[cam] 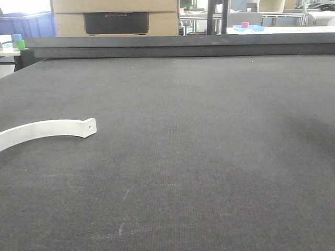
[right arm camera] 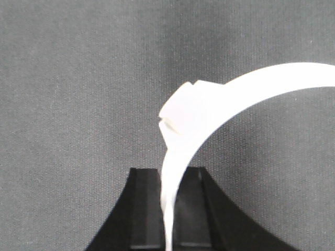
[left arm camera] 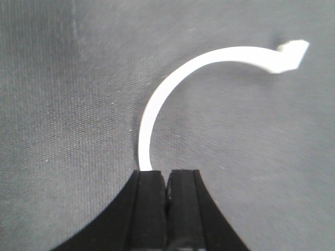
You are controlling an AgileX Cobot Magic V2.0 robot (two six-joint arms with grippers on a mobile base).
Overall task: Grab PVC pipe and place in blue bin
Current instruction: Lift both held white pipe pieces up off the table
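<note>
Mostly the risk lies in the left gripper actually having none of the white strip (left arm camera: 157,99). Its black jaws are pressed together on nothing, above the strip, which curves away in a long arc to a tab (left arm camera: 290,55) at the free end. If this thin, springy piece is held by the tip, the free end can sag, swing or twist in the jaws during a carry. It could also drag across the dark table (cam: 209,157) and snag on the rough cover, which I judge could pull the tip out.

In the front view the tab end lies on the table at the left.

The right gripper (right arm camera: 168,175) looks clamped on a second strip (right arm camera: 272,78). This strip runs up between the jaws, then bends off to the right past a tab close to the fingers. The hold seems deep, but the arc reaches out of the picture, so its far end could hit something unseen. Neither gripper shows in the front view.

A blue container (cam: 31,25) stands beyond the far left corner of the table and may be the bin. It is well apart from the strip, so the carry would be long. Even with only the right arm loaded, the two arcs could tangle if they converge.
</note>
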